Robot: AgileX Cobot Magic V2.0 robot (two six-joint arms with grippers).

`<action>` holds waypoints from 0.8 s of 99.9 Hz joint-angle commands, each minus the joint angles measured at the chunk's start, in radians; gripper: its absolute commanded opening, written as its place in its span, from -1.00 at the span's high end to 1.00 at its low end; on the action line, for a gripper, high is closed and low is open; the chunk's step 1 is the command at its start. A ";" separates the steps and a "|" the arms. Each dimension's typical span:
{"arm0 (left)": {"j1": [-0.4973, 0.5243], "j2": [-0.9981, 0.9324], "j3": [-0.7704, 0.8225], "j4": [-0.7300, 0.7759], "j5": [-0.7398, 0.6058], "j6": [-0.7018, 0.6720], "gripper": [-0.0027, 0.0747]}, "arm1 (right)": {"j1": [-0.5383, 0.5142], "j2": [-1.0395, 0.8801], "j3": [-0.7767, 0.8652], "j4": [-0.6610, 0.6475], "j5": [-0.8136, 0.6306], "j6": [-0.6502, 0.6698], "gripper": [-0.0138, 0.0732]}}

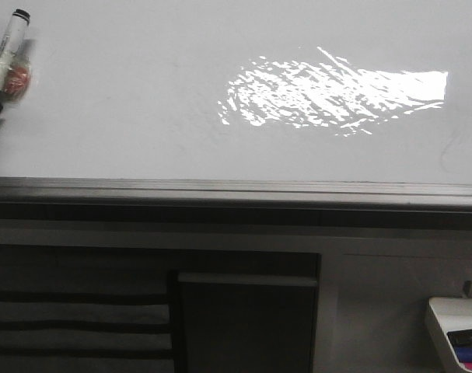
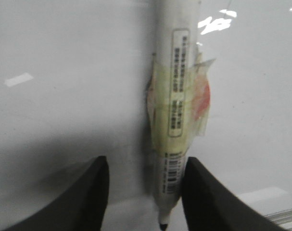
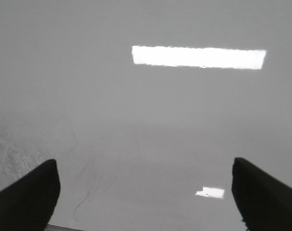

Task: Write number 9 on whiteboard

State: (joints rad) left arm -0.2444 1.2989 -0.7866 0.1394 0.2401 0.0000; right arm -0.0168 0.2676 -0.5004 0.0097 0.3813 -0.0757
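While the whiteboard [image 1: 142,116] fills most of the front view, its grey edge strip running along the near side, the left end effector [image 2: 145,192] sits at the board's far-left corner, open around a marker [image 2: 177,96]. The marker's white barrel is wrapped in yellowish tape with a red patch (a barcode label shows near the lower end), and its dark tip points down between the fingers [image 2: 88,192]. The right end effector [image 3: 146,192] hangs over bare board with its fingers spread wide, gripping nothing. No clear 9 shows; only faint thin scribbles lie on the surface. A bright glare patch [image 1: 337,93] marks the board's middle-right. A small tray [image 1: 453,330] sits at lower right.
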 commanded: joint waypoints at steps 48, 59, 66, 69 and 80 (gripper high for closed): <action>-0.008 -0.021 -0.035 -0.007 -0.074 -0.005 0.87 | 0.000 0.021 -0.031 -0.010 -0.073 -0.007 -0.80; -0.008 -0.025 -0.042 -0.013 -0.035 0.000 0.93 | 0.000 0.021 -0.034 0.053 -0.071 -0.007 -0.80; -0.008 -0.038 -0.067 -0.013 0.042 0.000 0.97 | 0.000 0.031 -0.058 0.089 -0.044 -0.007 -0.80; -0.008 -0.043 -0.082 -0.013 0.084 0.000 0.98 | 0.000 0.038 -0.072 0.103 -0.023 -0.007 -0.80; -0.024 -0.076 -0.154 -0.018 0.271 0.042 0.98 | 0.000 0.090 -0.141 0.133 0.075 -0.007 -0.80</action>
State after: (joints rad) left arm -0.2500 1.2736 -0.8659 0.1326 0.4455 0.0110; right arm -0.0168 0.3046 -0.5638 0.1141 0.4635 -0.0757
